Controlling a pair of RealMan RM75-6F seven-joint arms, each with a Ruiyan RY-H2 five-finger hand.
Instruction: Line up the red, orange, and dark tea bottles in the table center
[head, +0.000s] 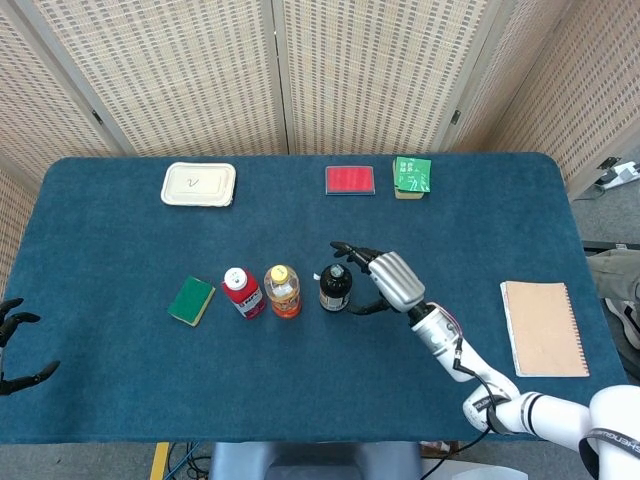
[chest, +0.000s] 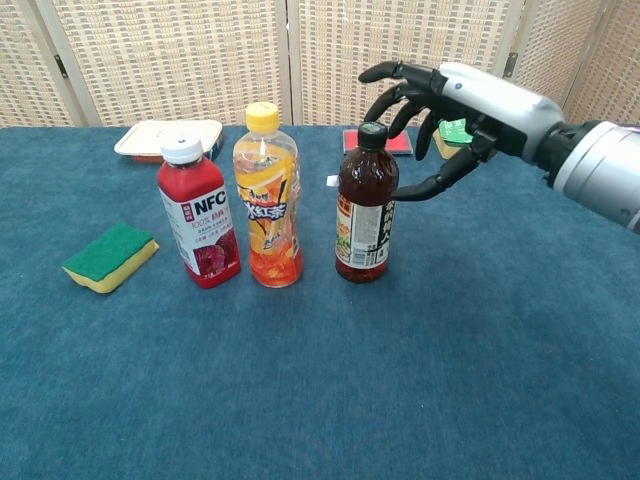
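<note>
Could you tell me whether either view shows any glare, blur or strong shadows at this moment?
Head view: even light, sharp, only faint shadows on the blue cloth table. Chest view: the clear orange drink bottle glows translucent, labels readable, no blur on the right hand.

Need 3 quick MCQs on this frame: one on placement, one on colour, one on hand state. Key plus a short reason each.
1. Which bottle stands at the right end of the row in the chest view?
A. red bottle
B. orange bottle
C. dark tea bottle

2. What colour is the orange bottle's cap?
A. yellow
B. white
C. black

3. What is the right hand doing?
A. gripping the dark tea bottle
B. open, clear of the dark tea bottle
C. resting flat on the table

Key:
1 C: the red bottle, orange bottle and dark tea bottle run left to right.
2 A: its cap is yellow; the red bottle's is white.
3 B: the right hand has its fingers spread, with a visible gap to the bottle, which stands upright alone.
</note>
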